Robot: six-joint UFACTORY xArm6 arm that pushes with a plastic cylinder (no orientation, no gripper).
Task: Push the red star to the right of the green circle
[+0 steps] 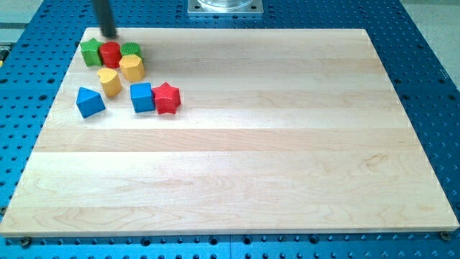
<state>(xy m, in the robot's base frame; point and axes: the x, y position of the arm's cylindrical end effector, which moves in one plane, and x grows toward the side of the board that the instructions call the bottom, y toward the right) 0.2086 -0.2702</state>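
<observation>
The red star (167, 98) lies on the wooden board (287, 144) at the upper left, touching the blue cube (142, 96) on its left. The green circle (131, 50) sits above it in the cluster, partly hidden behind the yellow hexagon (132, 67). My tip (108, 34) stands at the board's top left edge, just above the red cylinder (110, 54) and left of the green circle, well above and left of the red star.
A green block (90, 52) sits left of the red cylinder. A yellow heart-like block (109, 81) and a blue triangle (90, 101) lie below. A metal mount (225, 6) is at the view's top. Blue perforated table (424, 57) surrounds the board.
</observation>
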